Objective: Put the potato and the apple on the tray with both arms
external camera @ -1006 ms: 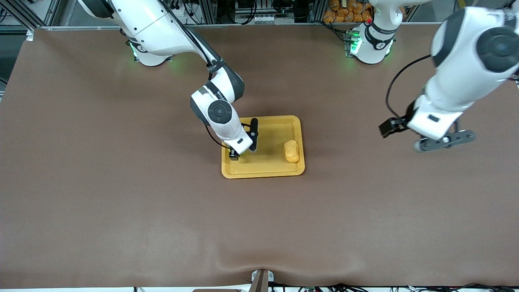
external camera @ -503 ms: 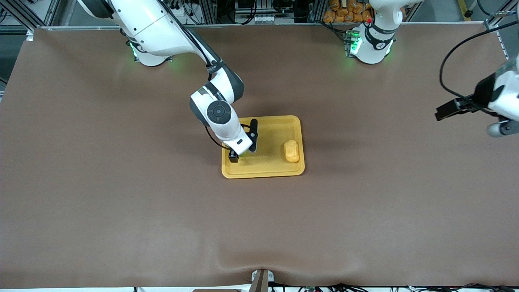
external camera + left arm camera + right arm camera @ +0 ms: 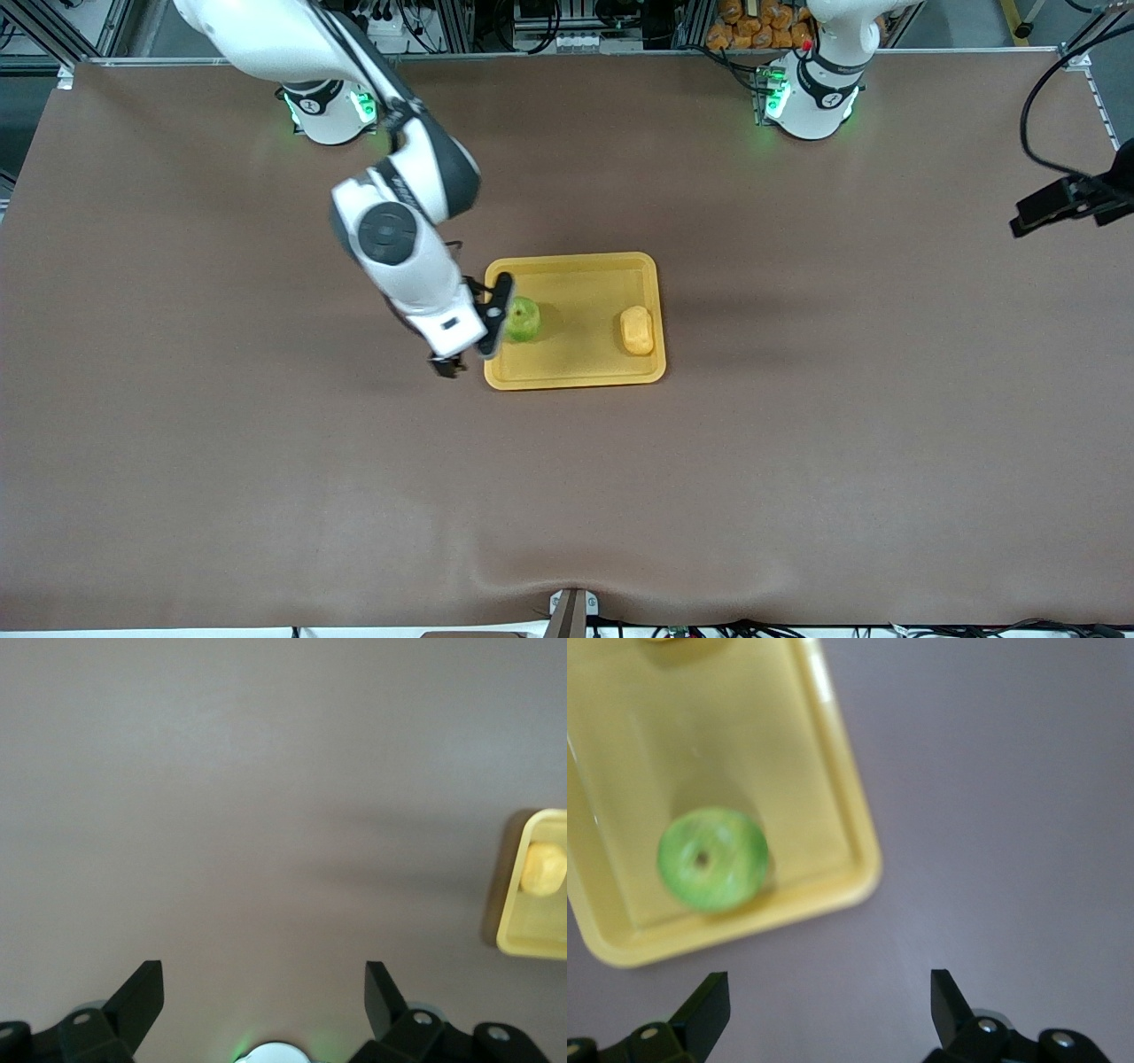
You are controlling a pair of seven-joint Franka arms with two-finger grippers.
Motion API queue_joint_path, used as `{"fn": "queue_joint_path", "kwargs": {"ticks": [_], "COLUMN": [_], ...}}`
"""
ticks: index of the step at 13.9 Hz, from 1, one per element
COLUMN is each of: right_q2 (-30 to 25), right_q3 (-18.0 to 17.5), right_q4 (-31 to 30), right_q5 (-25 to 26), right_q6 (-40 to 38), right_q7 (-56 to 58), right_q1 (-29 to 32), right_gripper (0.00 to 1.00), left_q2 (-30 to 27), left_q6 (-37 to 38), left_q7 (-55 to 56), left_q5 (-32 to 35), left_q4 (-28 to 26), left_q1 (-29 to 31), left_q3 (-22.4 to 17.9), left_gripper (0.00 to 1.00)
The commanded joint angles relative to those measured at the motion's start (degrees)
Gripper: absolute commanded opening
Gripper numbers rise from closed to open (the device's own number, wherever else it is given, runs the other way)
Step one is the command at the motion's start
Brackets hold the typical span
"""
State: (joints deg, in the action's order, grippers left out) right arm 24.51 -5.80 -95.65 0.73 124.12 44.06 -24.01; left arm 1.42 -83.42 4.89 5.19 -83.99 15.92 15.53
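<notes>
The yellow-orange tray [image 3: 585, 301] lies mid-table. The green apple [image 3: 523, 319] sits upright in it at the end toward the right arm. It also shows in the right wrist view [image 3: 711, 859] with its stem dimple up. The potato [image 3: 636, 330] lies in the tray's end toward the left arm. My right gripper [image 3: 474, 332] is open and empty, up over the tray's rim and the mat beside the apple. My left gripper [image 3: 263, 992] is open and empty, high over bare mat at the left arm's end. The tray's corner [image 3: 532, 935] and potato [image 3: 542, 868] show far off.
A brown mat [image 3: 266, 461] covers the whole table. Orange packets [image 3: 762, 22] and cables lie past the table edge by the left arm's base [image 3: 811, 97]. A small bracket [image 3: 571, 611] sits at the table's near edge.
My right gripper has let go of the apple, risen and drawn back toward the right arm's end; the apple now shows on the tray. The left arm has swung farther out toward its end.
</notes>
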Motion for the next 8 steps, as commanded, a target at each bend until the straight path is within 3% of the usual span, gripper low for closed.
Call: {"fn": "queue_joint_path", "kwargs": {"ticks": [1,5,8], "right_q2": [-5.51,-12.97,-18.25], "right_q3": [-1.05,-1.14,-1.06], "right_q4": [-0.85,-0.50,-0.32], "right_q5": [1.03,-1.77,-3.98], "right_q6": [-3.96,-12.66,-20.04], "right_q7": [-4.06,-4.42,-4.43], "right_q1": [4.66,13.88,21.09], "right_gripper": [1.00,1.00,1.00], "left_q2": [-2.38,-5.28,-7.74], "left_q6": [1.42,1.42,1.16], "left_q7": [-1.64,-1.72,-2.60], "left_q5": [-0.97,-0.97,-1.14], "left_q4": [-0.82,-3.71,-6.44], "left_q1": [-6.57,-16.07,-17.59], "left_q3": [-7.24,-16.83,-18.34], "left_gripper": [1.00,1.00,1.00]}}
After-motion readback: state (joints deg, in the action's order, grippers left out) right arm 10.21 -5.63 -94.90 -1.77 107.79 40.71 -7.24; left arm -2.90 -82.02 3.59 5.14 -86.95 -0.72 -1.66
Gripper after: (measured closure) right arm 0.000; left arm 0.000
